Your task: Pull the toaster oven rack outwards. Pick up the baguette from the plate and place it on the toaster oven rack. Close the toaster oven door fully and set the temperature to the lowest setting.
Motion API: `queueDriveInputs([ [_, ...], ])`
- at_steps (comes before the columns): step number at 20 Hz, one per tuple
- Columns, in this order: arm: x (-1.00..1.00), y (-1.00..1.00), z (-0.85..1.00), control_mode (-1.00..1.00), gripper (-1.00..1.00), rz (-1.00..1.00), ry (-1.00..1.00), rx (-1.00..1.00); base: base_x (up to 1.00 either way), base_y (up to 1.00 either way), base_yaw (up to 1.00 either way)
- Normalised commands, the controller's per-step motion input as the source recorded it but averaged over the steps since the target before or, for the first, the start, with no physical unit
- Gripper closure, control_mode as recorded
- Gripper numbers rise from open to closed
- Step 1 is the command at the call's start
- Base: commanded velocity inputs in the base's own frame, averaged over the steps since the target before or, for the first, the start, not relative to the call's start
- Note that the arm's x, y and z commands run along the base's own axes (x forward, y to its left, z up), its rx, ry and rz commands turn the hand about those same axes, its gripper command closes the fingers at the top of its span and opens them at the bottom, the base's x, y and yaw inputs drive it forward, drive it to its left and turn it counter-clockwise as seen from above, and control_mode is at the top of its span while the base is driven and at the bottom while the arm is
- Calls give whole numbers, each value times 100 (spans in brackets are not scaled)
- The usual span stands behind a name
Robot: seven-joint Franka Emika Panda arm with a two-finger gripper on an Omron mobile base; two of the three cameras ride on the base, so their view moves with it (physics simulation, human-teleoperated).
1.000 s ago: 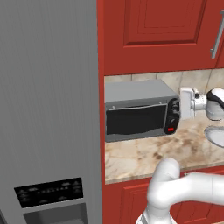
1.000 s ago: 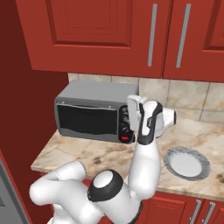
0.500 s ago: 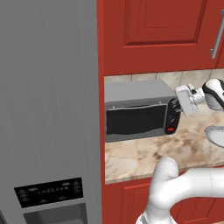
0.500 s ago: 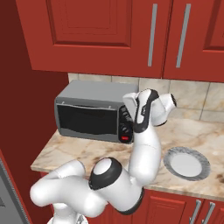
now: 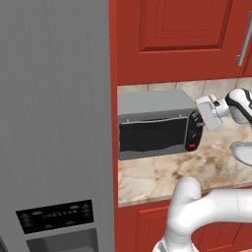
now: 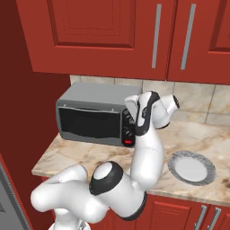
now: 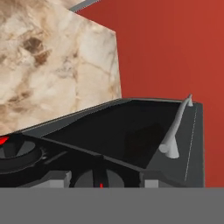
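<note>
Two knobs and a red button sit on the dark control strip at the right end of the toaster oven [image 5: 156, 123] in the left base view, and the gripper [image 5: 201, 119] is held right up at that strip, wrist turned sideways, which suits a hand working a dial; whether its claw is apart or together I cannot tell. The oven door [image 5: 152, 134] is shut flush, so the temperature setting looks like the step in hand. At the right edge, part of the plate [image 5: 242, 152] lies on the marble counter [image 5: 162, 172]. From the right base view, the gripper [image 6: 131, 117] again sits against the control panel, the knobs still showing beside it, and the plate [image 6: 192, 167] is bare, well apart from the oven [image 6: 92, 114]; no bread is on it, presumably because it is inside behind the dark glass. Seen from the hand, the view is rolled: a knob [image 7: 100, 177] sits close at the bottom and the door handle [image 7: 176, 129] runs across the black glass.
</note>
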Motion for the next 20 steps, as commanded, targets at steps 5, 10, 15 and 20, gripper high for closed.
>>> queueDriveInputs([
  [5, 63, 0, 0, -100, 100, 20, 15, -66, 0, 0, 0],
  [10, 61, 0, 0, -100, 100, 25, 16, -76, 0, 0, 0],
  [15, 66, -1, 0, -100, 100, 24, 20, -81, 0, 0, 0],
  [20, 77, -8, 0, -100, 100, 23, 27, -83, 0, 0, 0],
])
